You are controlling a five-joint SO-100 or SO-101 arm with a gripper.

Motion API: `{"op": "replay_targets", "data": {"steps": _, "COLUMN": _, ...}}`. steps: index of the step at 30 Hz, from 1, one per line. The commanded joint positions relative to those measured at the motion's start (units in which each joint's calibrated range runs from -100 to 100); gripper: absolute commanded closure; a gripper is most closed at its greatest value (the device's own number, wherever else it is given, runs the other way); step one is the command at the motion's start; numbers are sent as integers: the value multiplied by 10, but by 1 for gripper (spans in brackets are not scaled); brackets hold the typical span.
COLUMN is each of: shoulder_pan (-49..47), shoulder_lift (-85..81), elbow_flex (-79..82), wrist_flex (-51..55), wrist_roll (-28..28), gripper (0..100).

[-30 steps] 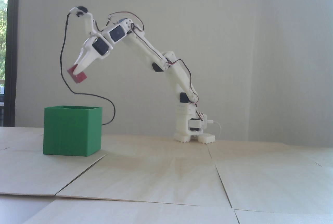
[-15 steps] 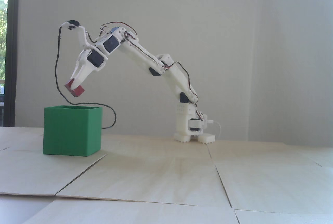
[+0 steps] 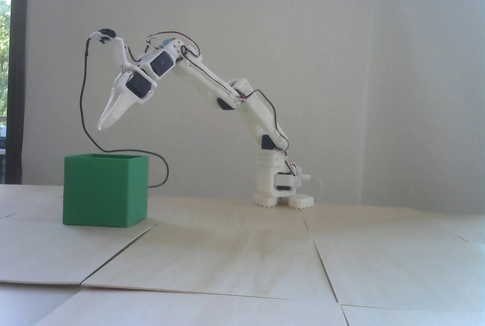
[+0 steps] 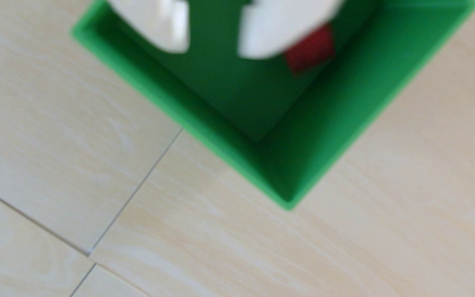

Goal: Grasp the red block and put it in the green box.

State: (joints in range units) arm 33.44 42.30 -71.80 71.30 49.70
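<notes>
With the block (image 4: pixel 310 48) lying inside the box (image 4: pixel 345 120), the claw (image 4: pixel 213 50) hangs above, nearly shut and empty; next, retreat clear.

A small hobby or lab test bench indoors is suggested. A white 3D-printed arm (image 3: pixel 212 87) with exposed wiring is set on pale wood-grain panels (image 3: pixel 242 257) laid edge to edge. A plain white wall (image 3: pixel 379 94) behind is marked with coloured dots, and a window (image 3: pixel 4 76) is seen far left.
</notes>
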Motion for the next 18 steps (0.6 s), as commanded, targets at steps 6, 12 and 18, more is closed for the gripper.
{"op": "replay_targets", "data": {"steps": 6, "shoulder_pan": -73, "shoulder_lift": -304, "elbow_flex": 279, "wrist_flex": 60, "wrist_roll": -5, "gripper": 98}}
{"op": "replay_targets", "data": {"steps": 12, "shoulder_pan": -171, "shoulder_lift": -611, "elbow_flex": 822, "wrist_flex": -111, "wrist_roll": -6, "gripper": 98}}
{"op": "replay_targets", "data": {"steps": 18, "shoulder_pan": -257, "shoulder_lift": -809, "elbow_flex": 1224, "wrist_flex": -322, "wrist_roll": -5, "gripper": 98}}
